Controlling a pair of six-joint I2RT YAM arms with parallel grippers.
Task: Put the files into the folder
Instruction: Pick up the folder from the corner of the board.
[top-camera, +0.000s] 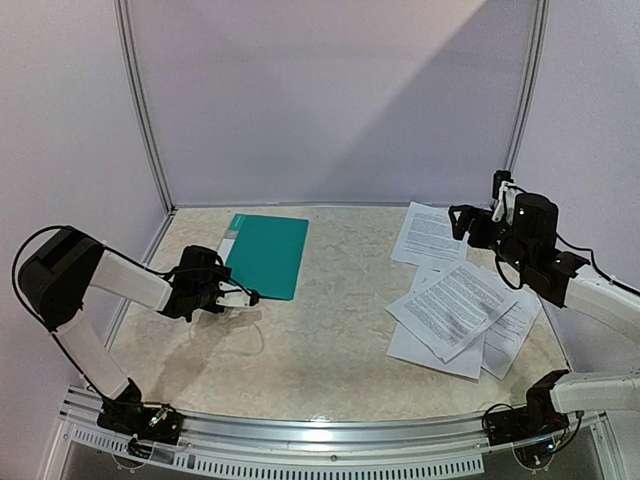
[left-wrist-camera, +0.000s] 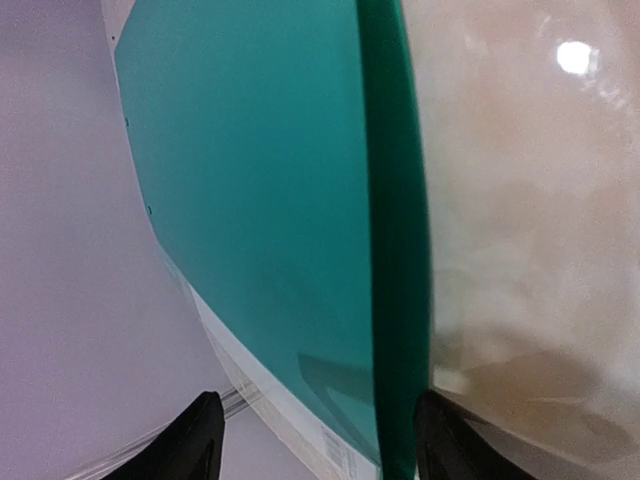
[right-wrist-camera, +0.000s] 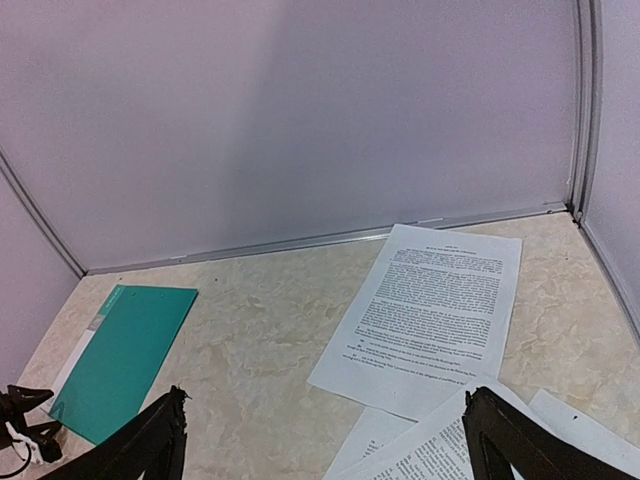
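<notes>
The teal folder (top-camera: 266, 255) lies closed on the table at the back left, its white label strip along its left side. My left gripper (top-camera: 247, 296) is open at the folder's near left corner. In the left wrist view the folder's edge (left-wrist-camera: 398, 250) runs between the two fingers (left-wrist-camera: 195, 445). The files are loose printed sheets on the right: one sheet (top-camera: 428, 235) lies alone and several overlap in a pile (top-camera: 462, 310). My right gripper (top-camera: 462, 222) is wide open and empty, held above the files. Its view shows the single sheet (right-wrist-camera: 430, 310) and the folder (right-wrist-camera: 125, 355).
White booth walls with metal posts (top-camera: 140, 110) close in the back and sides. A metal rail (top-camera: 300, 435) runs along the near edge by the arm bases. Bare marbled tabletop (top-camera: 330, 330) lies between the folder and the files.
</notes>
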